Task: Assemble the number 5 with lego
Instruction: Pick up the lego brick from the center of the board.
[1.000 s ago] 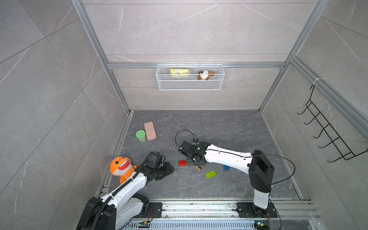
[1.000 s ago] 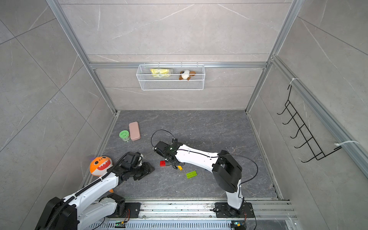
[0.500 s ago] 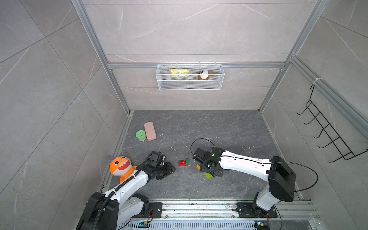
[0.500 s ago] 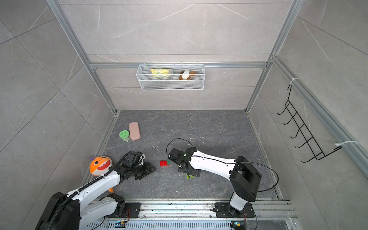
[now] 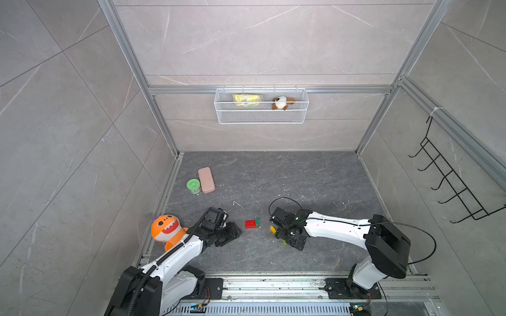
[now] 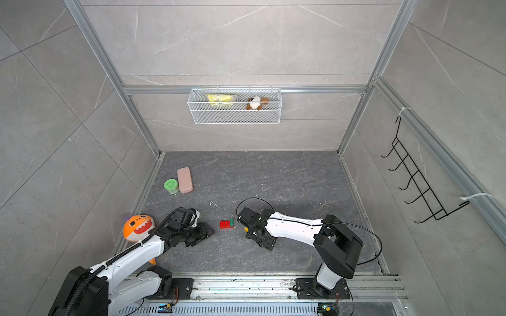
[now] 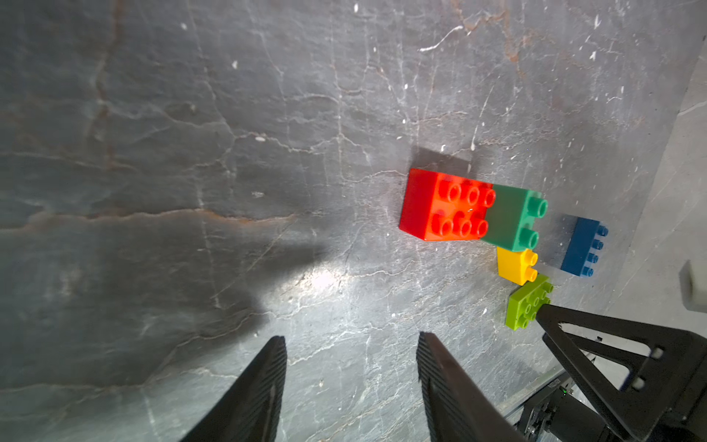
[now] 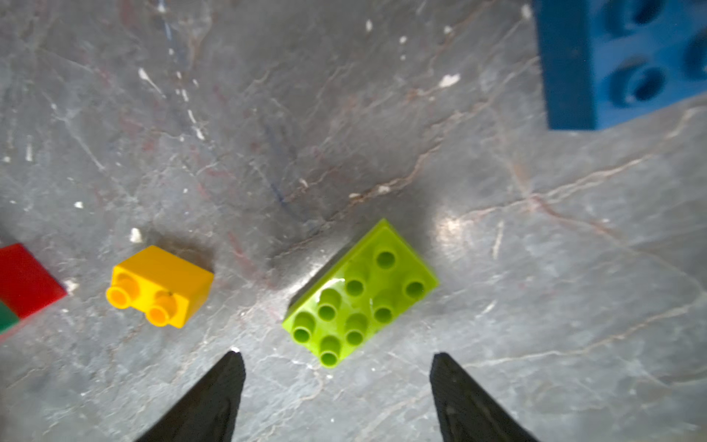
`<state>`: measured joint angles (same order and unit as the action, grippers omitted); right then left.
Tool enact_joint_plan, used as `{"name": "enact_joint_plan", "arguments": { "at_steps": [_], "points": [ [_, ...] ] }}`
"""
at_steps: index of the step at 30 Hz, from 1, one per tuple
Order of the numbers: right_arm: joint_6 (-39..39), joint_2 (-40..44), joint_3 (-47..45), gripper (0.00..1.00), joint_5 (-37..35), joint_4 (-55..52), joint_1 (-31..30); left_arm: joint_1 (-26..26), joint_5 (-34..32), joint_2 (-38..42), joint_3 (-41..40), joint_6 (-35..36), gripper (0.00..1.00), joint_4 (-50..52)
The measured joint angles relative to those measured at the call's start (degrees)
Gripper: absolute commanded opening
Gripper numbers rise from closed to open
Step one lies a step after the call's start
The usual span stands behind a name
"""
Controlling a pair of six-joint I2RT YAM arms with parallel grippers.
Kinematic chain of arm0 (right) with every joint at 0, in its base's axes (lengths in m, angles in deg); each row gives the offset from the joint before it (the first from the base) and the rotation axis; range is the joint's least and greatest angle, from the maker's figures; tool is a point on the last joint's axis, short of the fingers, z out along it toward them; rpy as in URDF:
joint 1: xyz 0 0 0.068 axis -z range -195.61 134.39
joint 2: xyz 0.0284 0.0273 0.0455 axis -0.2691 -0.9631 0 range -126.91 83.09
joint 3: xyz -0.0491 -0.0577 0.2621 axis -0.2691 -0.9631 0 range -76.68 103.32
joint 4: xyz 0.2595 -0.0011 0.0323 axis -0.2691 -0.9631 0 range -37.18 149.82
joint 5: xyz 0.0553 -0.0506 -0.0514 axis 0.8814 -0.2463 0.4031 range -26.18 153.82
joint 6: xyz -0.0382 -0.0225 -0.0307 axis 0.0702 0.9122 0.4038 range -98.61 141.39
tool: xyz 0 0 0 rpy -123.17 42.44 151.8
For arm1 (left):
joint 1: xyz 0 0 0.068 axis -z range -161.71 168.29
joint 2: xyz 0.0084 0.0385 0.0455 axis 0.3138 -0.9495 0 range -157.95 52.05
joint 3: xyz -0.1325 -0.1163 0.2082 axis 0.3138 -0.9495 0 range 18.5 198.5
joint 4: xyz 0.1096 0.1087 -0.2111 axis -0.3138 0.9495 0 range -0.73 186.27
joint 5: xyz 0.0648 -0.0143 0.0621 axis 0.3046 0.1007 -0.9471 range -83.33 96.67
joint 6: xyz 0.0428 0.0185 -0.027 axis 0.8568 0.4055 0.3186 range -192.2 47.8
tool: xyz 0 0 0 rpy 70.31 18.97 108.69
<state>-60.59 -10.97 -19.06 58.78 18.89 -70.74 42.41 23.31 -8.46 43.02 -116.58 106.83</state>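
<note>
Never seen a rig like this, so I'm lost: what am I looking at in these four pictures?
Two white robot arms stand on a rail beside a grey floor. Two pictures look down from overhead, side by side; the other two come from a camera on each arm's wrist. On the floor lie a red brick with a dark-green brick against it, a yellow brick, a lime-green brick and a blue brick. Aside lie a pink block, a green tub and an orange shark toy; a wire basket hangs on the wall. The left end effector and the right end effector are open and hold nothing; the right one is poised by the lime-green brick.
</note>
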Motion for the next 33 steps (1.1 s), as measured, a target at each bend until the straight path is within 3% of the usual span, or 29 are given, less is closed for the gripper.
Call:
{"name": "enact_joint_plan", "arguments": {
  "at_steps": [25,33],
  "points": [
    [-2.6,-5.1,0.8,0.69,2.1,-0.9,2.2,0.0,-0.3,1.6,-1.3,-0.2,0.59,0.2],
    [-2.8,-5.7,1.4,0.50,2.1,-2.3,2.2,0.0,-1.1,2.8,-2.2,-0.6,0.59,0.2]
  ]
}}
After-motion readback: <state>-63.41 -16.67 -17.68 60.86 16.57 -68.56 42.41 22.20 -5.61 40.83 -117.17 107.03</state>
